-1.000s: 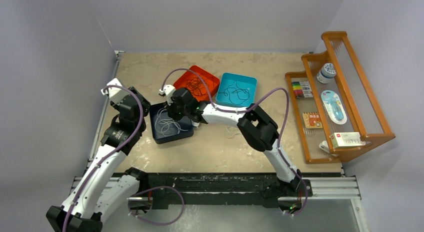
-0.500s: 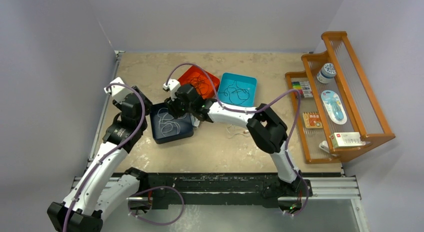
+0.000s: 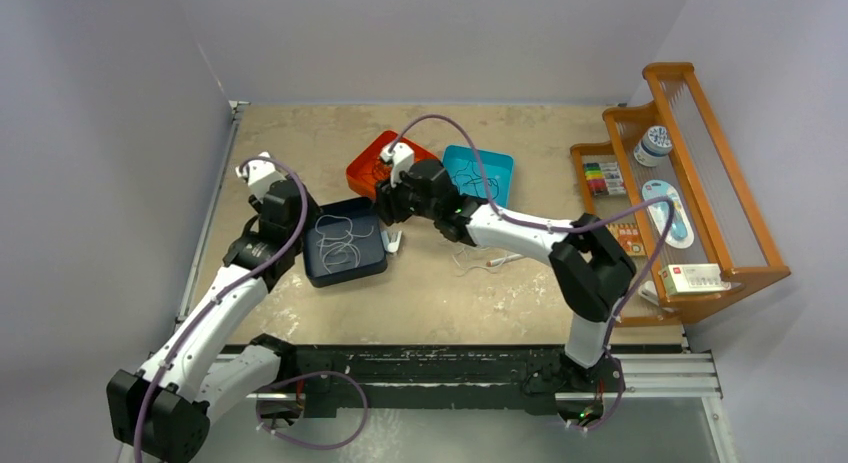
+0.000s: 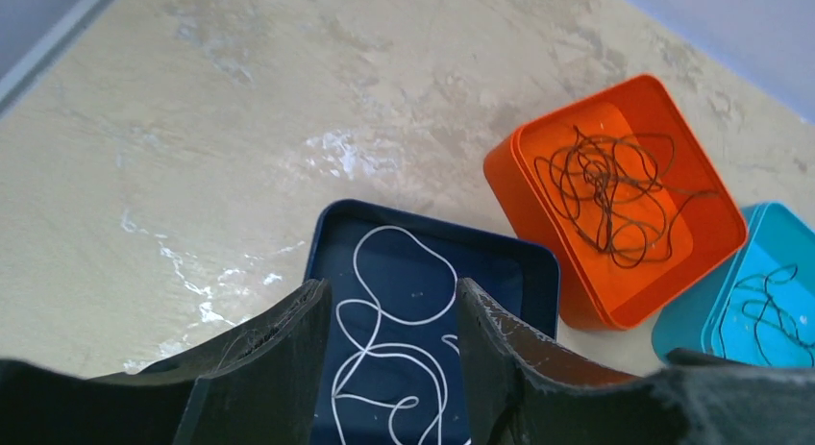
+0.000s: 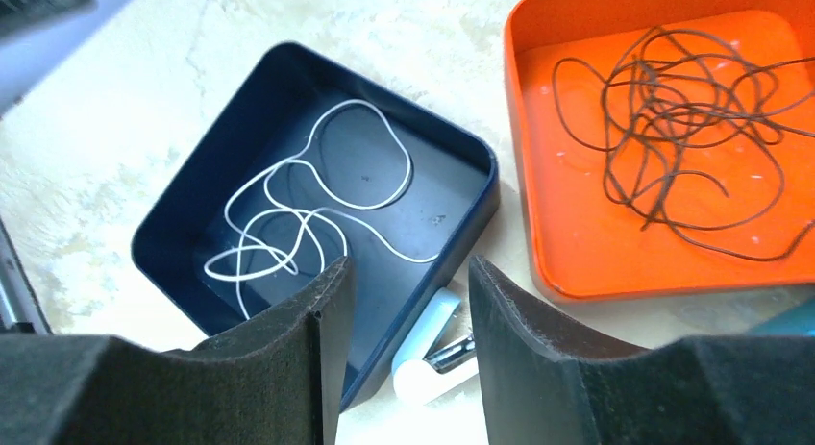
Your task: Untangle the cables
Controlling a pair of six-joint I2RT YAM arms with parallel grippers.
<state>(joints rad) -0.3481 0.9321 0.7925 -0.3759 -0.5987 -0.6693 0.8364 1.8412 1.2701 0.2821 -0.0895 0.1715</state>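
Plainly, left fingers (image 4: 306, 322) and right fingers (image 5: 325, 296) stand released, empty, above the white cable (image 5: 298, 214) in the navy tray (image 5: 432, 185); brown cable (image 5: 673, 109) lies in the orange tray (image 5: 596, 235), upper right.

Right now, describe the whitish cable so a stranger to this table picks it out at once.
Three square trays sit in the middle of the table; take the dark blue tray, leftmost seen from above. The whitish cable lies looped inside it, the only pale wire in a tray: the orange tray holds a dark brown tangle, the teal tray a black cable.
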